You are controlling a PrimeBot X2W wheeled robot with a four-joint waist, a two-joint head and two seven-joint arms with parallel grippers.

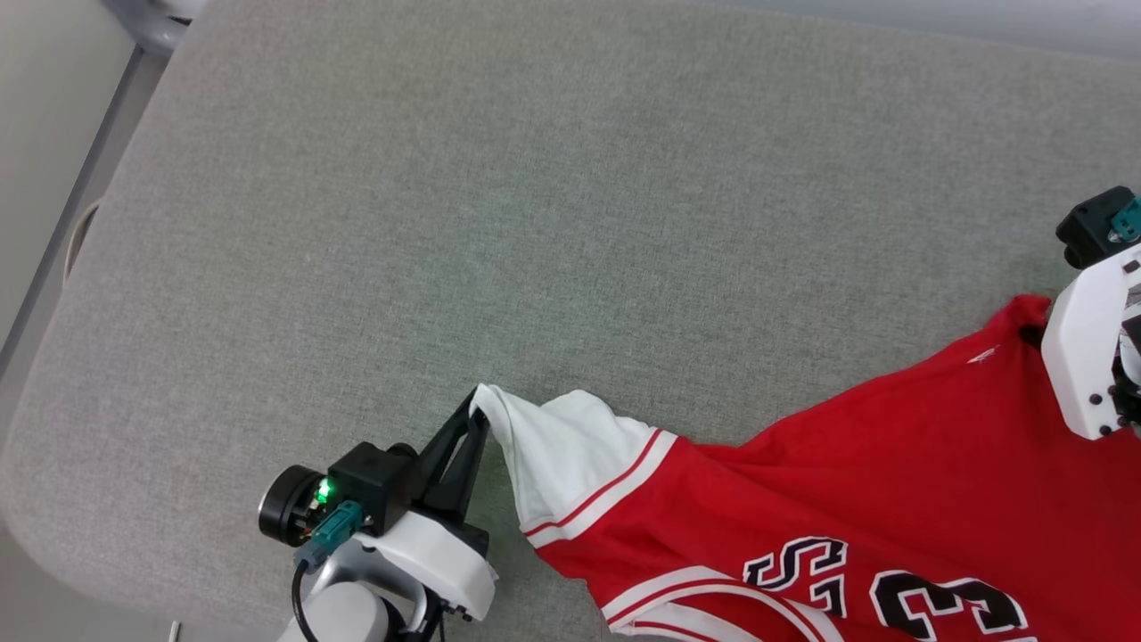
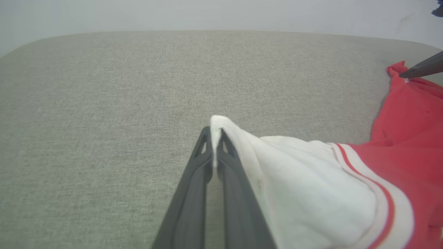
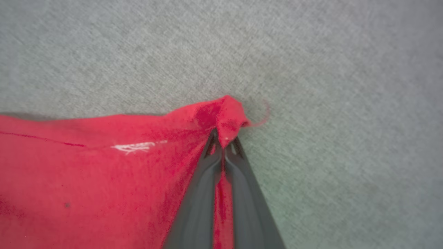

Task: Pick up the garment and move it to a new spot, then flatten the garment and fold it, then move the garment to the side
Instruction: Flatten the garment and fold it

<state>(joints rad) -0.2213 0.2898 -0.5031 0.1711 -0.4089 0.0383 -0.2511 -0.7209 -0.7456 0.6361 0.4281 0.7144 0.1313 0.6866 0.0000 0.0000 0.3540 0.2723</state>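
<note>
Nearest, at seven o'clock, my left gripper (image 1: pixel 477 417) is clamped on the white sleeve tip of the garment (image 1: pixel 847 499), which sprawls at five on the grey pad (image 1: pixel 535 223). Farther, at three, my right gripper (image 3: pixel 225 144) pinches a red corner. I judge this is the flattening step. Next I should draw both ends apart evenly.

I read the garment (image 1: pixel 891 464) as soft matt cloth; the bench (image 1: pixel 535 223) as coarse, matt woven fabric; the left tool (image 2: pixel 215 134) as smooth, matt dark plastic.

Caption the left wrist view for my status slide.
Sleeve grasp: left hand shut on the white sleeve tip of the garment, grey fabric surface beyond.
</note>
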